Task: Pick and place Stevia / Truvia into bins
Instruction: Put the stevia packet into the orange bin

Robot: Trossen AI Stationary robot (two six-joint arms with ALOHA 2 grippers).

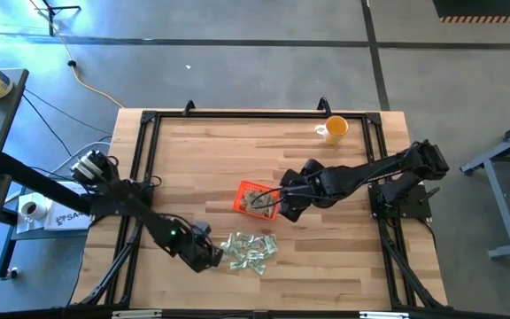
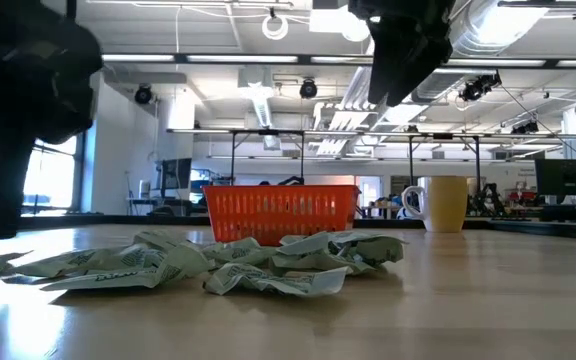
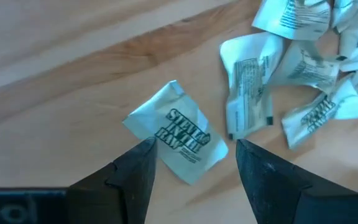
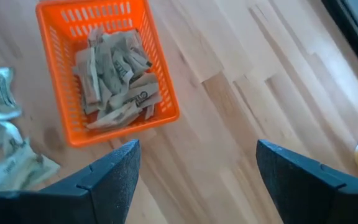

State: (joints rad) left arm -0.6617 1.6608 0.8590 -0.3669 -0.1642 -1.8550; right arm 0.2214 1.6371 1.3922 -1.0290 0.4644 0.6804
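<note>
About a dozen packets (image 1: 250, 249) lie heaped on the surface (image 1: 264, 151), and the left hand (image 3: 194, 163) is low over one that sits apart from the heap, the lone packet (image 3: 178, 132) printed side up, lying flat between the two fingers. Those fingers stand apart, one to each side of it, nothing clamped yet. The heap is just beyond the hand and off to one side, close enough to snag.

Over by the orange tray (image 4: 55, 18), the right hand (image 4: 194, 180) hangs just beside it with its fingers spread wide and nothing between them. The tray already holds a good layer of sweetener packets. A yellow cup (image 1: 334, 129) stands well beyond, out of play.

The step in hand looks like the pinch on that single packet. To do it well, my call is: come straight down so both fingertips (image 3: 146, 147) touch the surface either side of the paper, then close slowly so the packet buckles up into the grip instead of sliding out. Keep the far finger off the neighbouring packet (image 3: 248, 84), or two may come up together. Lift only once the paper is firmly caught.
</note>
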